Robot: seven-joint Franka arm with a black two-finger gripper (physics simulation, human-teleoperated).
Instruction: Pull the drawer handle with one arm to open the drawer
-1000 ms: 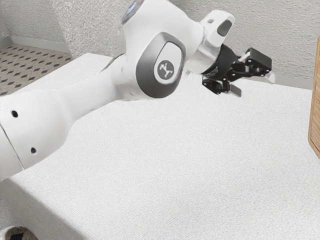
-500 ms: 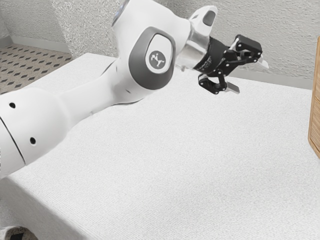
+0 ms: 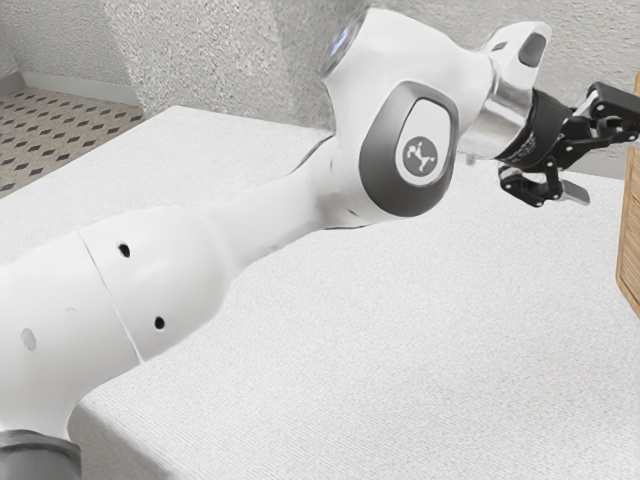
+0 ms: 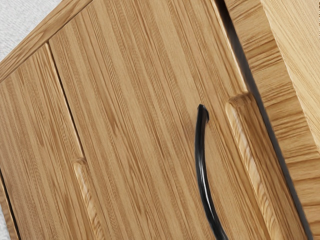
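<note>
Our black claw (image 3: 598,158) is spread open over the white, rough table (image 3: 400,350), near the wooden cabinet (image 3: 630,230). The thin, curved black handle (image 4: 201,170) sits on the striped-grain drawer (image 4: 140,125) front.

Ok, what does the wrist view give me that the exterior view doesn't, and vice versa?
Wrist view: the black curved handle on a wood-grain drawer front, with seams between panels. Exterior view: the white arm and its open gripper, reaching toward the exterior view's right. Both: the wooden cabinet, a narrow strip at the exterior view's right edge.
</note>
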